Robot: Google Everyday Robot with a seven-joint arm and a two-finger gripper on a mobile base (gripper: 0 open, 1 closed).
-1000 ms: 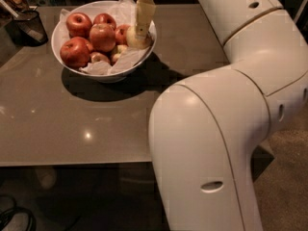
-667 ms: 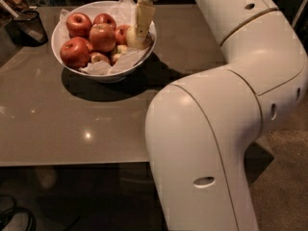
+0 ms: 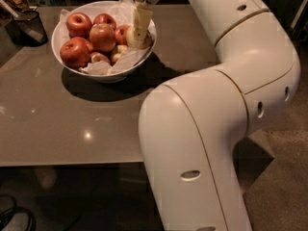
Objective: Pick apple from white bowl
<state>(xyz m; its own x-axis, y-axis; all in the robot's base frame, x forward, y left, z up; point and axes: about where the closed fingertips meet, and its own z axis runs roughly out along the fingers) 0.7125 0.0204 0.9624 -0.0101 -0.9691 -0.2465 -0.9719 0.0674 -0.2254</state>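
Risk gathers at the right side of the bowl (image 3: pixel 103 75), where the gripper (image 3: pixel 138 32) reaches down from the top of the view to just inside the rim, its tip low among the fruit. It is partly open, but I cannot tell whether it has hold of anything, because its cream-coloured end hides what lies beneath it.

The apples (image 3: pixel 102 36) sit heaped in the bowl on crumpled paper (image 3: pixel 122 60). The nearest apple (image 3: pixel 122 32) is just beside the gripper, possibly touching it.

Several things could go wrong:

- **Slipping grip:** A hold that lands off centre on such a round, glossy skin would likely squeeze the fruit sideways rather than hold it.
- **Caught paper:** If a fold of paper is caught in the same grip, lifting would probably drag the lining up and spill its neighbours.
- **Shifting pile:** The pile is tight, so pulling one apple out may let others roll over the rim, across the table (image 3: pixel 72 124) and off its edge.
- **Tipping bowl:** Downward pressure this near the rim could tip the sloping bowl or slide it on the smooth tabletop.

The mesh cup (image 3: pixel 30 25) stands well apart at the far corner and seems safe. The arm (image 3: pixel 216 109) fills the foreground and hides part of the table.
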